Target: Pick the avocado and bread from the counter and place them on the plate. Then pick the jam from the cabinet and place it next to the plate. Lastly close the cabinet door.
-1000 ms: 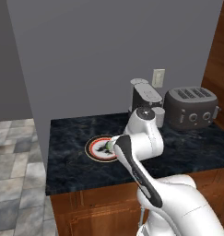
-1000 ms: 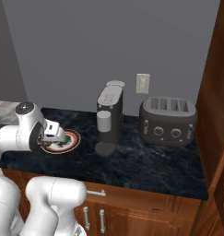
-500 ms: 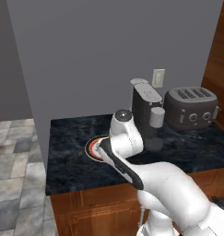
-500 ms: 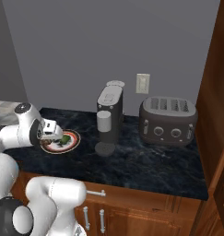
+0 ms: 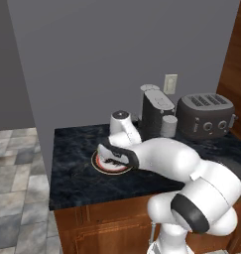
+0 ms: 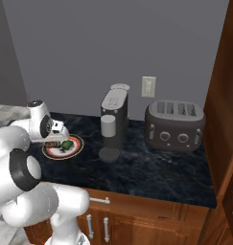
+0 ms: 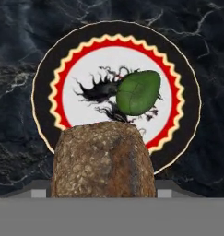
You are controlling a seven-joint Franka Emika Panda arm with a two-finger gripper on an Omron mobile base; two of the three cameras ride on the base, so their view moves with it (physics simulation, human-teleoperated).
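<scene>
Item: bread, brown crusty lump, clamped between the fingers, whose tips are hidden behind it. Position: over the near rim of the plate on the black table. Avocado lies on the plate just beyond the fingers, slightly right of centre. Judged next: lower and release onto the plate's free left side.

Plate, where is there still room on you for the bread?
The avocado lies right of the plate's middle. The white part left of it is bare. The bread hangs in the hand over the plate's near edge. The black counter around the plate is bare too.
</scene>
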